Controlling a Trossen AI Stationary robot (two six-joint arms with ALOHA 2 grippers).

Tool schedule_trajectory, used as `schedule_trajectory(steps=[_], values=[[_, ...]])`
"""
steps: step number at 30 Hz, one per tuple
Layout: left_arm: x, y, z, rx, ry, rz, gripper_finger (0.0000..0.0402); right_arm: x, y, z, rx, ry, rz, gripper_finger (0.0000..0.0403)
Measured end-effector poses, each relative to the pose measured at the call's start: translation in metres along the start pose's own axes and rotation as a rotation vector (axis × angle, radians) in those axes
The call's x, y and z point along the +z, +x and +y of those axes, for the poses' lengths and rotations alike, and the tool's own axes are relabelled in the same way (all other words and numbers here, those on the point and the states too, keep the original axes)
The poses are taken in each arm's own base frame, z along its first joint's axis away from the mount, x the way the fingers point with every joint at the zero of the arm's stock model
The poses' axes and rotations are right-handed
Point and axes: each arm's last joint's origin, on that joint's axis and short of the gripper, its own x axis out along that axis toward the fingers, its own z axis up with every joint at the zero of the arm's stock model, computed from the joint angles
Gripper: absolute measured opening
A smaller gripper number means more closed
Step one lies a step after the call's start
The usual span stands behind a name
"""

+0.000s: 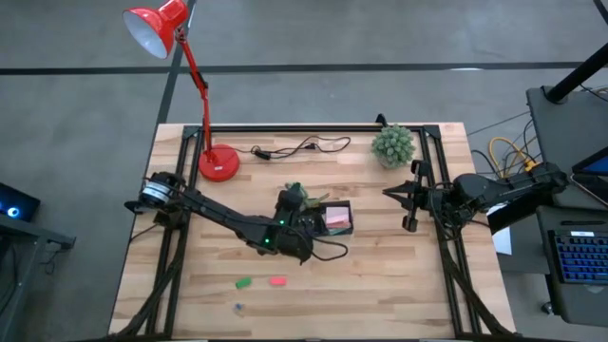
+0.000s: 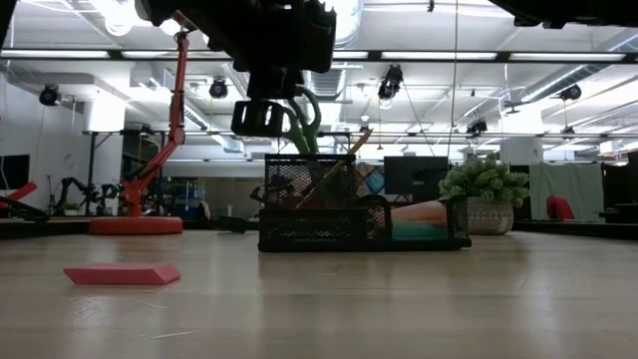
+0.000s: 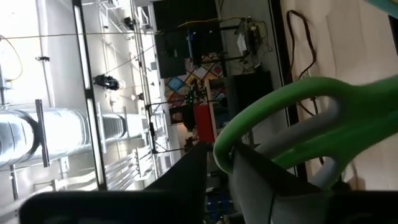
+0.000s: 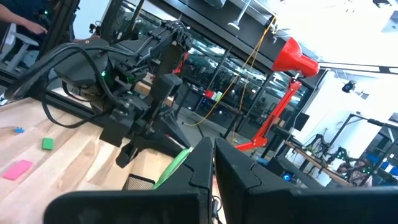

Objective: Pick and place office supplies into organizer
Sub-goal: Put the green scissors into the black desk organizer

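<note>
Green-handled scissors stand handles up in the black mesh organizer, beside a yellow pencil. A pink sticky-note pad lies in the organizer's low compartment. My left gripper reaches level from the table's near side, just above the organizer, with a scissors handle between its fingers. At the table's right edge my right gripper waits, shut on nothing. My left gripper has the outer curve of one green handle loop between its two fingers. The fingers come at it level, from the table's near side. The scissors stand upright, blades down inside the organizer's tall compartment.
On the near table lie a green piece, a pink piece and a tiny blue piece. At the far side stand the red lamp's base, a black cable and a small plant.
</note>
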Motion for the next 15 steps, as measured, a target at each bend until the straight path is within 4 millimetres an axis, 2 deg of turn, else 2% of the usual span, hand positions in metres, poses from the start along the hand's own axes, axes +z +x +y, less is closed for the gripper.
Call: schedule_trajectory(steps=[15], values=[[0.0002,-0.0003,0.0004,-0.001,0.002,-0.002,0.0145,-0.0001,0.0,0.0001,0.001,-0.021,0.001,0.0008]])
